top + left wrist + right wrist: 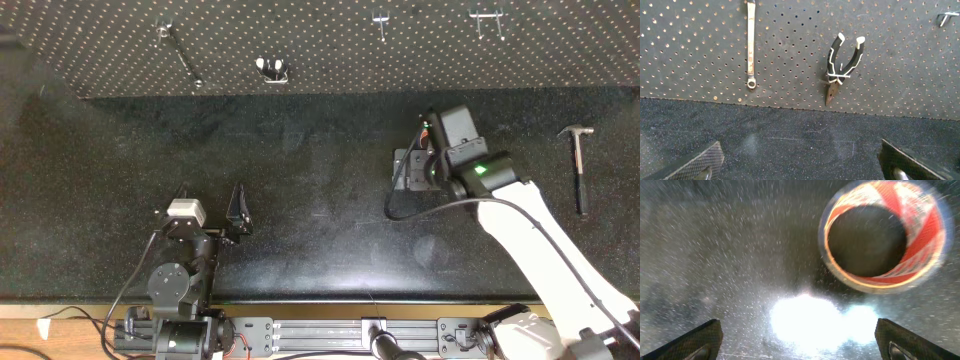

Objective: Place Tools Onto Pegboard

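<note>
A red-and-white tape roll [883,235] lies flat on the dark table, just ahead of and to one side of my right gripper [797,345], which hangs open above the table with nothing between its fingers. That right gripper [412,168] points down at the table's middle right. A hammer [578,165] lies on the table at the far right. On the pegboard [330,50] hang a wrench [751,42] and black-handled pliers [842,65]. My left gripper [238,212] stays low at the near left, open [800,170] and facing the board.
Bare metal hooks [380,22] [487,20] stick out of the pegboard's right part, and one hook [945,17] shows beside the pliers. The wrench [180,55] and pliers [272,68] take up the board's left part. A bright glare [810,320] lies on the table.
</note>
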`<control>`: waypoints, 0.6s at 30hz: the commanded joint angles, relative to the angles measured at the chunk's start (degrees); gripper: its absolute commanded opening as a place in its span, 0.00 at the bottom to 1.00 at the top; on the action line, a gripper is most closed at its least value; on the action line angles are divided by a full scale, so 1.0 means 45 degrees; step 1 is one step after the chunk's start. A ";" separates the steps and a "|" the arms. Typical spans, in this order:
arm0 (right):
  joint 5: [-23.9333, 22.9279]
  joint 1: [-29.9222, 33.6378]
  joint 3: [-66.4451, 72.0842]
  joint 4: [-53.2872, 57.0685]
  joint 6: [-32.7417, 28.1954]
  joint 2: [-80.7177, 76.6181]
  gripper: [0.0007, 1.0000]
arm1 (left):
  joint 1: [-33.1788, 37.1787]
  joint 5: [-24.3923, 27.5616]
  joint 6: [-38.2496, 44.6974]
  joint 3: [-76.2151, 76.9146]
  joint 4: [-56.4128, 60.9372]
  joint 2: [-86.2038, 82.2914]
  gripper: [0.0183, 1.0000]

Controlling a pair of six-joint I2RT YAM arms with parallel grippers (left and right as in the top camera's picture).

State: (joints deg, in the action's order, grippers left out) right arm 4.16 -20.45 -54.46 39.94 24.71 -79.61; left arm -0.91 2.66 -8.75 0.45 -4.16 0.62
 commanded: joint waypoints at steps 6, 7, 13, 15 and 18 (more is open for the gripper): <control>-0.1792 -0.0403 -0.1681 -0.0126 -0.1433 -0.2458 0.98 | 0.0034 0.0185 0.0199 -0.0029 -0.0078 -0.0097 1.00; -0.2069 -0.0379 -0.1681 -0.0141 -0.1438 -0.2526 0.98 | 0.0034 0.0185 0.0204 -0.0029 -0.0078 -0.0097 1.00; -0.2550 -0.0384 -0.1715 -0.0865 -0.1807 -0.4109 0.83 | 0.0034 0.0185 0.0204 -0.0029 -0.0078 -0.0097 1.00; -0.2555 -0.0379 -0.1715 -0.1039 -0.1812 -0.4124 0.50 | 0.0034 0.0185 0.0204 -0.0029 -0.0073 -0.0097 1.00; -0.2545 -0.0384 -0.1715 -0.1331 -0.1996 -0.4065 0.19 | 0.0034 0.0185 0.0199 -0.0029 -0.0073 -0.0097 1.00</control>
State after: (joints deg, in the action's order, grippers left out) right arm -6.74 -21.93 -61.10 34.52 16.34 -97.67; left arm -0.91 2.66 -8.75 0.45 -4.16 0.62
